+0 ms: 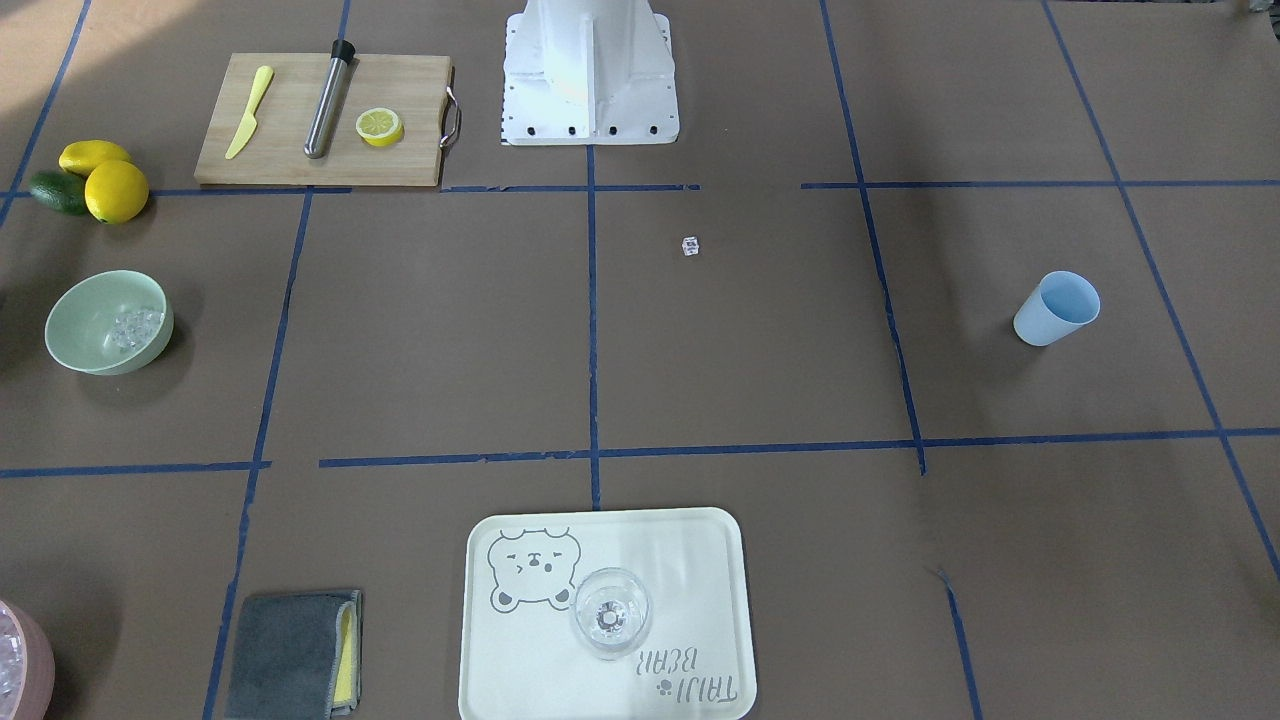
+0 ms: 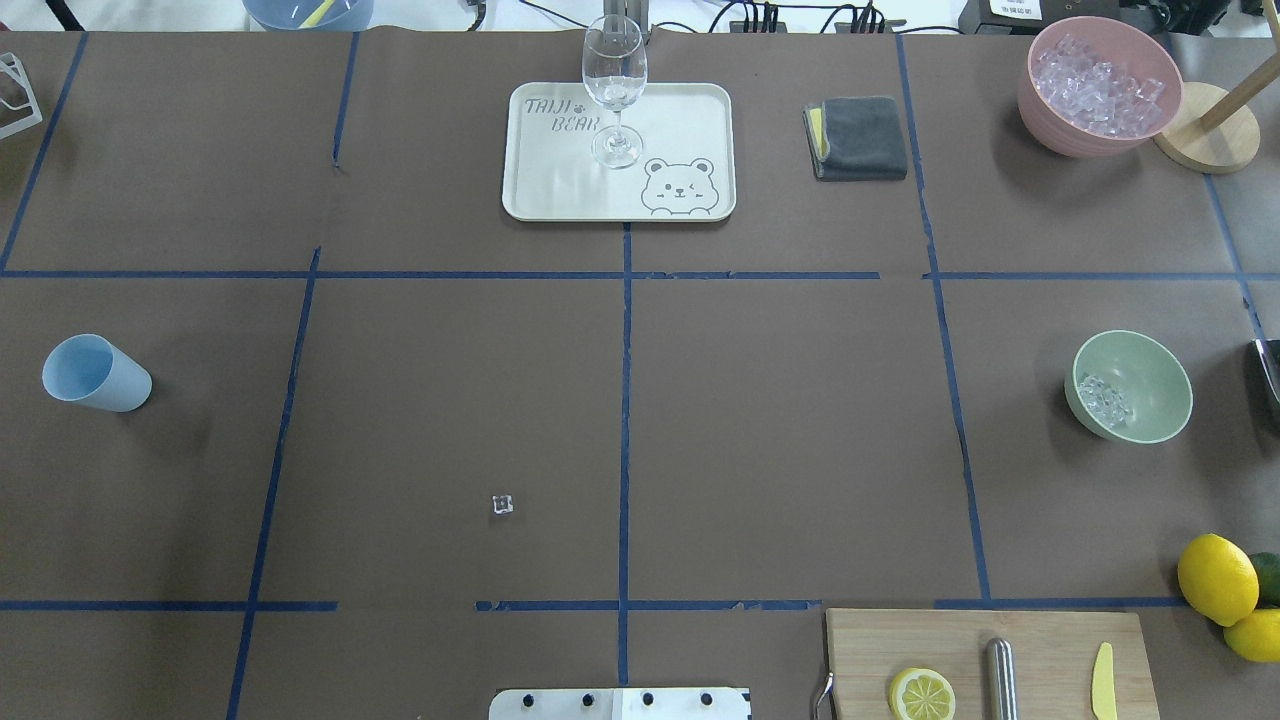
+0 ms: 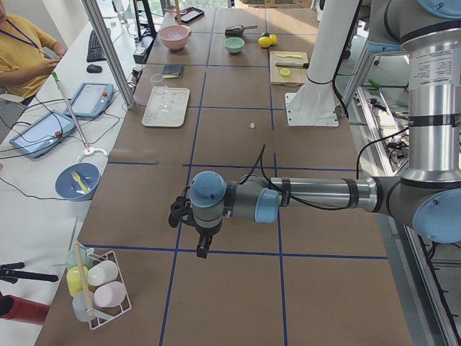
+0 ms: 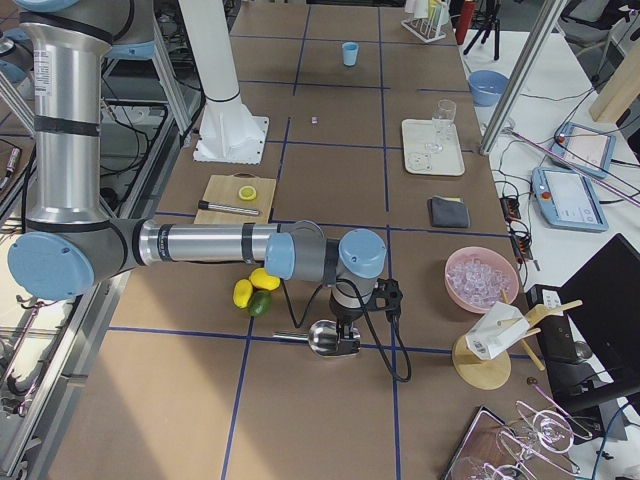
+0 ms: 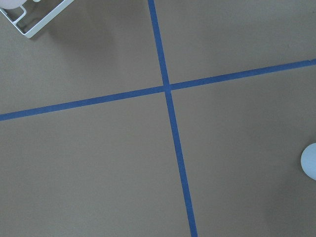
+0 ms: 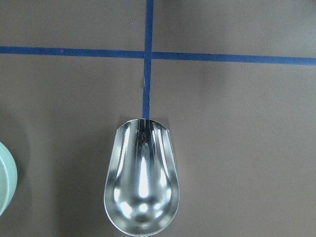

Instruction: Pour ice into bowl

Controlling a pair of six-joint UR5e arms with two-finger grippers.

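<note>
The mint-green bowl (image 1: 70, 345) (image 2: 1160, 375) stands on the robot's right side of the table with several clear cubes of ice (image 1: 133, 328) (image 2: 1103, 400) inside. One stray ice cube (image 1: 690, 245) (image 2: 502, 505) lies on the brown paper near the centre. The right gripper (image 4: 345, 338) hovers well up beside the bowl, whose rim (image 6: 5, 177) shows at the left edge of the right wrist view, over an empty metal scoop (image 6: 141, 177). The left gripper (image 3: 202, 245) hangs over bare table beyond the light blue cup (image 1: 1057, 308) (image 2: 96, 373). I cannot tell whether either gripper is open or shut.
A pink bowl of ice (image 2: 1098, 85) and a grey cloth (image 2: 858, 138) sit at the far right. A wine glass (image 2: 614, 85) stands on a bear tray (image 2: 690, 120). Lemons (image 2: 1217, 578) and a cutting board (image 2: 1040, 640) lie near the robot's right.
</note>
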